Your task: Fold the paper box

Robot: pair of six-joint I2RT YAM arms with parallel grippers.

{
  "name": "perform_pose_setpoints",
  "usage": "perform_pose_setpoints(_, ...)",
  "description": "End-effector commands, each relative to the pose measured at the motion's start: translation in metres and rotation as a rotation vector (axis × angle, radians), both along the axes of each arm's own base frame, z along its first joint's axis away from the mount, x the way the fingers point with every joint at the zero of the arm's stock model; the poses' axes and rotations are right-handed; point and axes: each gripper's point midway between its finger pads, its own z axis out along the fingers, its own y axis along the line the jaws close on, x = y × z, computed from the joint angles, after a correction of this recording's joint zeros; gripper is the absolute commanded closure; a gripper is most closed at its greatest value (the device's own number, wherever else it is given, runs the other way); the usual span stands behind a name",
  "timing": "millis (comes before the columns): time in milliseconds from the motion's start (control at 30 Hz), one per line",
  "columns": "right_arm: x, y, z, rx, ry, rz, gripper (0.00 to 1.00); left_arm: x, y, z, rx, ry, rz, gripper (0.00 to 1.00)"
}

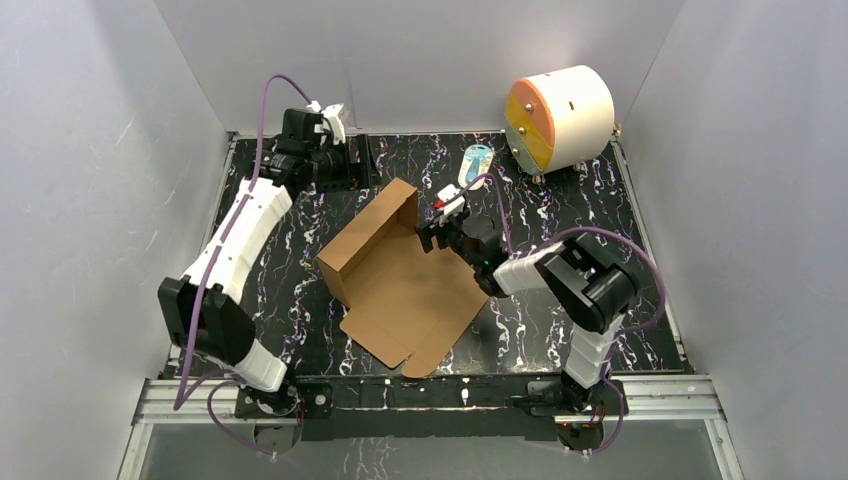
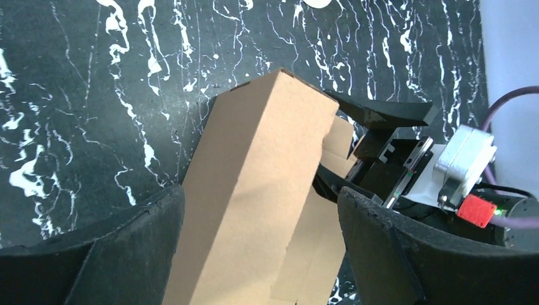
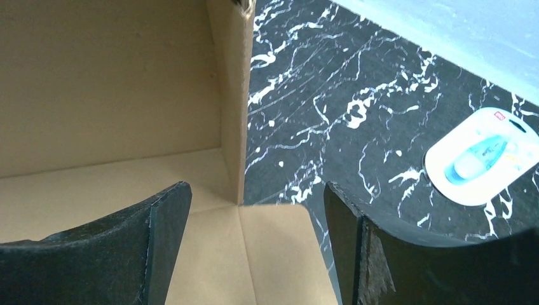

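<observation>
Left fingers (image 2: pixel 127 254) spread wide, clear of the raised wall of the paper box (image 1: pixel 400 285), w/o a grip. Right fingers (image 3: pixel 127 254), also apart, hang over the box's inner corner. Box sits mid-surface (image 1: pixel 620 200), half-folded, flat panel twd the near edge. White-orange cylinder (image 1: pixel 560 118) at far right corner.

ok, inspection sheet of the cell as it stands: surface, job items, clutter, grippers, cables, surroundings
Surface: black marbled table, flat.
Job's things: box half folded; far wall up, near flaps flat.
Clutter: cylinder far right; blister pack far centre.
Grippers: left gripper open, beyond the box, off it; right gripper open at the raised wall's end.
Cables: purple cables loop off both arms, none on the box.
Surroundings: pale walls on three sides; rail at near edge.
</observation>
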Motion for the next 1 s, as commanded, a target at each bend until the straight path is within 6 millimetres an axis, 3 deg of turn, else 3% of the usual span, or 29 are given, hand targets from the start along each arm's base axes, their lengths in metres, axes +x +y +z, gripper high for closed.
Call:
perform_pose_setpoints(0, 0.026, 0.016, 0.057, 0.15, -0.196, -0.006, 0.16, 0.012, -0.02, 0.017, -0.165, 0.016, -0.088, 0.14)
perform_pose_setpoints(200, 0.04, 0.022, 0.055, 0.193, -0.229, -0.024, 0.22, 0.032, -0.023, 0.007, -0.24, 0.065, -0.101, 0.14)
perform_pose_setpoints(600, 0.059, 0.041, 0.051, 0.263, -0.252, -0.004, 0.3, 0.047, -0.039, -0.016, -0.332, 0.152, -0.143, 0.14)
perform_pose_setpoints(800, 0.064, 0.047, 0.042, 0.271, -0.249, 0.006, 0.4, 0.048, -0.046, -0.025, -0.367, 0.189, -0.168, 0.15)
perform_pose_setpoints(967, 0.067, 0.048, 0.04, 0.273, -0.255, -0.001, 0.54, 0.043, -0.051, -0.027, -0.409, 0.218, -0.192, 0.18)
